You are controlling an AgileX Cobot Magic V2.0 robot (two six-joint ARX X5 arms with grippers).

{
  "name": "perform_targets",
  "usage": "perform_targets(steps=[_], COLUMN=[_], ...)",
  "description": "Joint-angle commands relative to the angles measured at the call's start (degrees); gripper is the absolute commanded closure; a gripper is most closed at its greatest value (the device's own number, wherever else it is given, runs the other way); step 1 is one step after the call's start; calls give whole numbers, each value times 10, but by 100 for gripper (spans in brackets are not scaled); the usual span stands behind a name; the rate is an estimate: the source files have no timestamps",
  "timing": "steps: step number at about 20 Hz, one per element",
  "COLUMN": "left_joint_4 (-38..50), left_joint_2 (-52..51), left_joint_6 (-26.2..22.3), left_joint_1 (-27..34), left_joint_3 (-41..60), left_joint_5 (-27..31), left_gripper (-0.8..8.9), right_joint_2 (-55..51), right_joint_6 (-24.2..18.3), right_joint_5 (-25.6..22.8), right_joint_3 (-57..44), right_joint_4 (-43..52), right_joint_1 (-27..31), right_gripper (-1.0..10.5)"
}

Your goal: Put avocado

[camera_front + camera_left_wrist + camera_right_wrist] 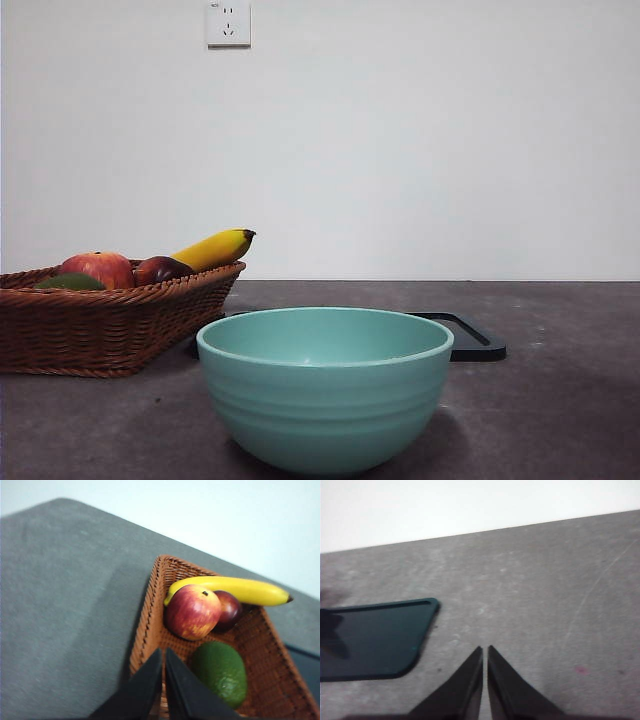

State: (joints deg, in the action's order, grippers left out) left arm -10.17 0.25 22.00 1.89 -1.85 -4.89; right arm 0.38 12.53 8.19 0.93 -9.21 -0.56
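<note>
The dark green avocado point(220, 673) lies in a brown wicker basket point(150, 610), next to a red apple point(193, 611), a dark red plum-like fruit point(229, 610) and a banana point(235, 590). In the front view only its top point(70, 283) shows over the basket rim point(110, 320) at the left. My left gripper point(164, 652) is shut and empty, above the basket's rim, close beside the avocado. My right gripper point(485, 650) is shut and empty over bare table. Neither gripper shows in the front view.
A teal bowl point(325, 385) stands at the front middle of the grey table. A dark flat tray point(470, 335) lies behind it; it also shows in the right wrist view point(370, 637). A white wall with a socket point(228, 22) stands behind.
</note>
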Motion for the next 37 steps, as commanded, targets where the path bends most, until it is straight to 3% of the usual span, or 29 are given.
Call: perform_targets(steps=[1, 4, 9, 14, 17, 24, 29, 34, 37], left_joint_4=[-6, -11, -69, -118, -159, -269, -355, -478, -512], left_joint_2=[-1, -1, 15, 59, 100, 217, 282, 342, 349], left_joint_6=[51, 68, 83, 65, 37, -61, -123, -181, -186], left_joint_1=[1, 1, 1, 1, 1, 0, -13, -50, -71], left_joint_3=[0, -21, -79, -144, -193, -311, -387, -473, -501], left_joint_5=[-26, -42, -43, -72, -103, -182, -217, -239, -266], left_gripper=[804, 804, 804, 803, 803, 804, 804, 804, 804], right_joint_2=[-2, -2, 13, 62, 110, 251, 337, 410, 427], right_joint_6=[59, 89, 92, 83, 62, -38, -75, -119, -132], right_joint_5=[7, 7, 11, 38, 70, 147, 190, 204, 204], right_joint_3=[7, 30, 91, 168, 226, 381, 469, 548, 561], right_joint_4=[-2, -9, -47, -95, -136, -284, -379, -482, -512], right_joint_1=[-1, -1, -1, -1, -1, -2, -28, -111, -169], right_gripper=[940, 940, 940, 940, 940, 940, 940, 940, 940])
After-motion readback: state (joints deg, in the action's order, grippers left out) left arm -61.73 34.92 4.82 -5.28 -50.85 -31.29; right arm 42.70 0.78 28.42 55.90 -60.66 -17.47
